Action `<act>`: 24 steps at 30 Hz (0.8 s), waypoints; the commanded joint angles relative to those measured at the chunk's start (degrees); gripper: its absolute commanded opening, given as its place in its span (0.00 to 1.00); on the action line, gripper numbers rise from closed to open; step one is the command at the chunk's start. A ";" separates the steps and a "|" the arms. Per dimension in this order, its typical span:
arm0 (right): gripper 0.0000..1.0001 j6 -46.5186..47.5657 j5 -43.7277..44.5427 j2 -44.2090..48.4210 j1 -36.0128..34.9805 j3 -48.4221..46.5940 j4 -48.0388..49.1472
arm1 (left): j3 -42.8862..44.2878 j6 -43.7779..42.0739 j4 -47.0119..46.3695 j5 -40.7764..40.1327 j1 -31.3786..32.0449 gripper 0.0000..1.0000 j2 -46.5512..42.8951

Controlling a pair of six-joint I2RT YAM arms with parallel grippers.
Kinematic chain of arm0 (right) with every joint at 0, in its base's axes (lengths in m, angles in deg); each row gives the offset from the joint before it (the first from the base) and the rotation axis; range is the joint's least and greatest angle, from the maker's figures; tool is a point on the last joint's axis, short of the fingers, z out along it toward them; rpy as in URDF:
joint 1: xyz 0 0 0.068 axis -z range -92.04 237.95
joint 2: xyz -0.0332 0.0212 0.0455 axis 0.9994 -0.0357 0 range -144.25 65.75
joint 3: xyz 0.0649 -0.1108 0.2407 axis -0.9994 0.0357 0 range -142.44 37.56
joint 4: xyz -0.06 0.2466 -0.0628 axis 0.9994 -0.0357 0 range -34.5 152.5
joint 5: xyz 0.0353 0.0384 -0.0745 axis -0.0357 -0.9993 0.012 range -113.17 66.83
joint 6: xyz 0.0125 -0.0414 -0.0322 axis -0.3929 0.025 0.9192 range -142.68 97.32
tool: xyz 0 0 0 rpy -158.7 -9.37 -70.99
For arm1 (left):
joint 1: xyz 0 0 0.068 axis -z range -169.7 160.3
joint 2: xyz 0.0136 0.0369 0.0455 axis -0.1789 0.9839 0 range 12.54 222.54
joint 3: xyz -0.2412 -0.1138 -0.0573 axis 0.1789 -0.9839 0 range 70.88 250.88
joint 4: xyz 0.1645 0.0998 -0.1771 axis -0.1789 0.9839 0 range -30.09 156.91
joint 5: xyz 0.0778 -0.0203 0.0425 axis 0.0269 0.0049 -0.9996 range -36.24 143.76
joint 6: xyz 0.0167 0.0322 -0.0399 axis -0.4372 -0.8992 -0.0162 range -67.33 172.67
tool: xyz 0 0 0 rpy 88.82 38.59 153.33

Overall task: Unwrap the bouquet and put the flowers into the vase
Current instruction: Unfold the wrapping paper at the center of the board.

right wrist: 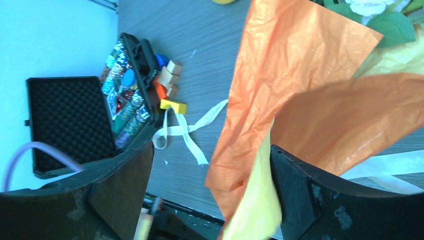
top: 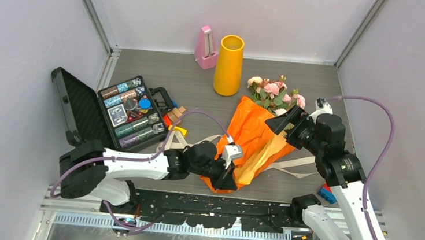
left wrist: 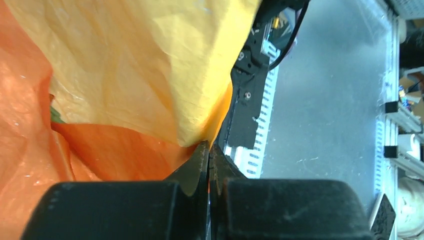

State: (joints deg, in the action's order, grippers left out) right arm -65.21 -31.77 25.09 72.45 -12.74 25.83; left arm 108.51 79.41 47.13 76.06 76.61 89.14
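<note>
One bouquet point(top: 263, 121) lies on the surface point(top: 162, 69), right of centre, its flowers point(top: 273, 93) pointed toward the single vase point(top: 229, 65) and lying just beside its base. The paper point(top: 252, 132) is judged thin, light and easily torn, so a free edge or corner is best taken. Two layers are seen, orange outside and yellow within. The flowers are likely light, with thin bendable stems, and are best gripped at the gathered stems, not the blooms. About six blooms can be counted; more may be hidden. One beige ribbon point(top: 296, 164) lies loose. The left pincer point(top: 229, 176) is clamped on the paper's near corner. The right pincer point(top: 285, 122) is spread wide, with a paper edge between its jaws but not clamped.
</note>
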 commanded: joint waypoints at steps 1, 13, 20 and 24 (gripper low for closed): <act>0.88 -0.40 -2.06 1.21 0.21 -6.93 -1.96 | 2.46 -3.23 1.17 -1.13 2.77 0.00 2.80; 0.87 3.51 -2.06 -3.35 0.21 -9.47 -8.45 | 4.79 -3.09 4.02 -1.39 5.86 0.69 0.70; 0.83 5.63 -4.52 -8.82 0.21 -7.73 -10.22 | 3.68 -0.93 4.10 -2.70 5.86 0.88 -8.24; 0.81 6.39 -5.14 -11.16 0.24 -5.28 -10.95 | 2.73 -0.77 5.68 -7.03 5.72 0.96 -12.86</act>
State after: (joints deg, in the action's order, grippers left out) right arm -60.99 -34.79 15.05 72.45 -19.52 16.19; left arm 111.29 77.99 52.25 73.66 82.44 80.55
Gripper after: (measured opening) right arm 0.821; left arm 0.930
